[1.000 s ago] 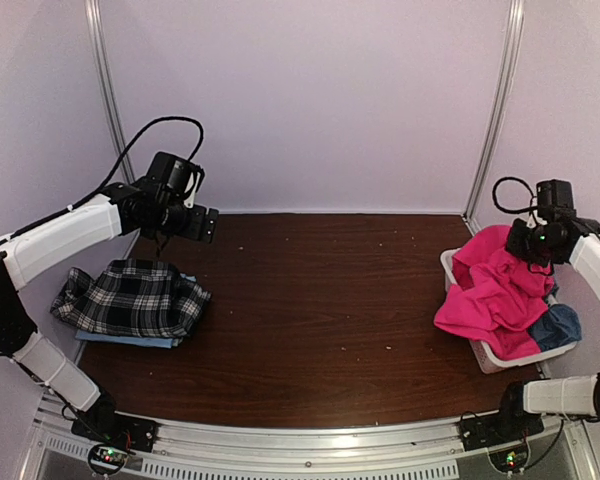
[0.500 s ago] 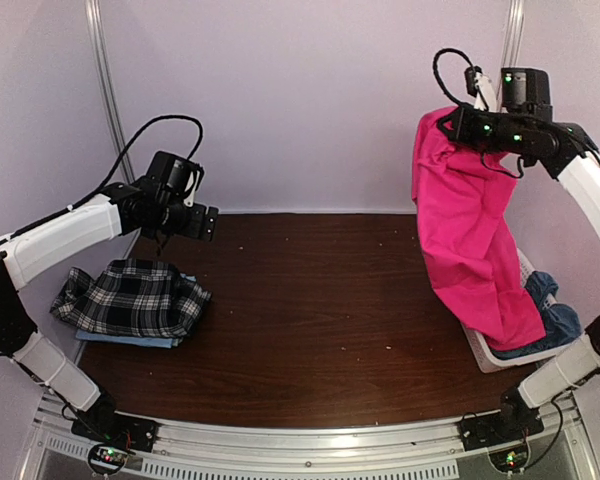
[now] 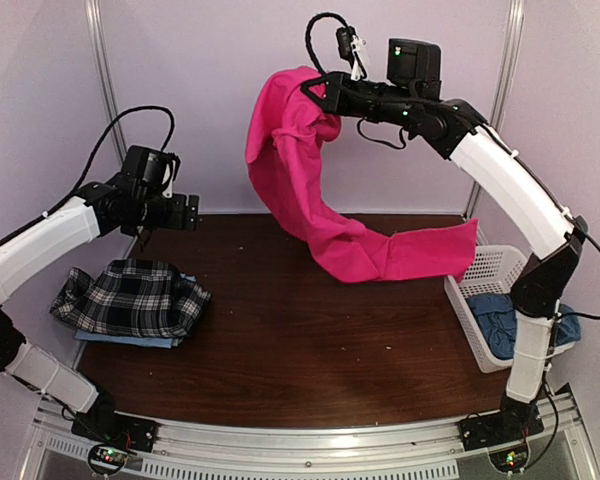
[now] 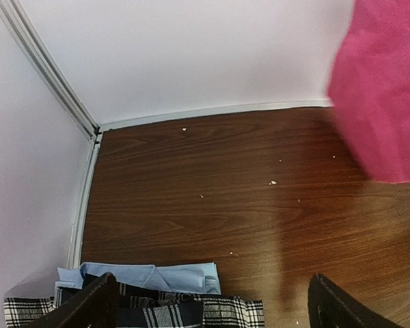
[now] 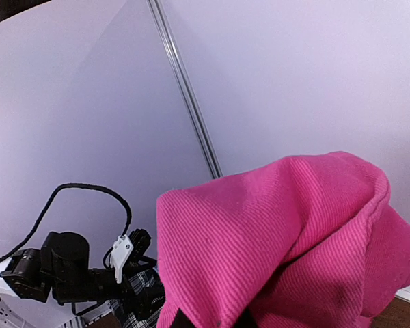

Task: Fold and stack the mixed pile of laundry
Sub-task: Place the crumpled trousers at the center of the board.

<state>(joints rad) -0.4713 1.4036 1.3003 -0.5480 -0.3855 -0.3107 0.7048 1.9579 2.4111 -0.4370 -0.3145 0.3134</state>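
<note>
Light is soft and even across all views, and the pale walls (image 3: pixel 220 90) take a lilac cast with no glare. The counter (image 3: pixel 310 340) carries a faint sheen and a dim, soft-edged shadow under the trousers (image 3: pixel 310 190). The left wrist view blurs the pink cloth. The top view leans the posts (image 3: pixel 102 70) outward. The right wrist view shows crisp weave.
</note>
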